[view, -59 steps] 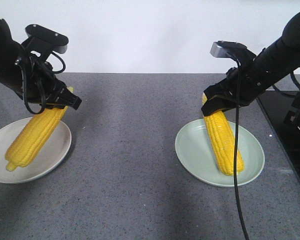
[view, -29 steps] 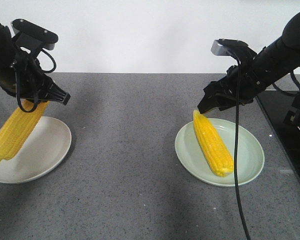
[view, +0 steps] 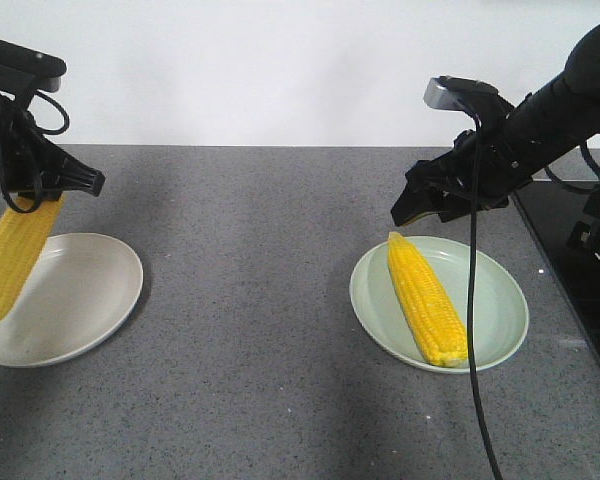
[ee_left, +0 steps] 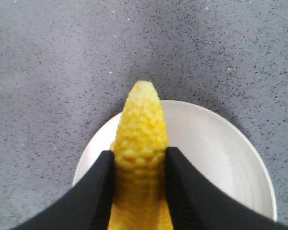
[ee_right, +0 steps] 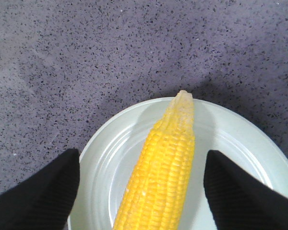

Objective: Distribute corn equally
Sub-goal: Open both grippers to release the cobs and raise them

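Grey counter point(view: 270, 300) | left hand point(ee_left: 137, 184) clamps cob point(ee_left: 139, 158), base cropped | right hand point(ee_right: 141, 184) spread above plated cob point(ee_right: 163, 172)

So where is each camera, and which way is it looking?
Front view: sits on the robot's own side, looking across the grey table at both arms, the white plate and the green plate.
Left wrist view: rides on the left gripper, looking down past its fingers, which pinch a corn cob over the white plate.
Right wrist view: rides on the open right gripper, looking down at the other cob lying on the green plate.
Each wrist view shares its plate and cob with the front view.
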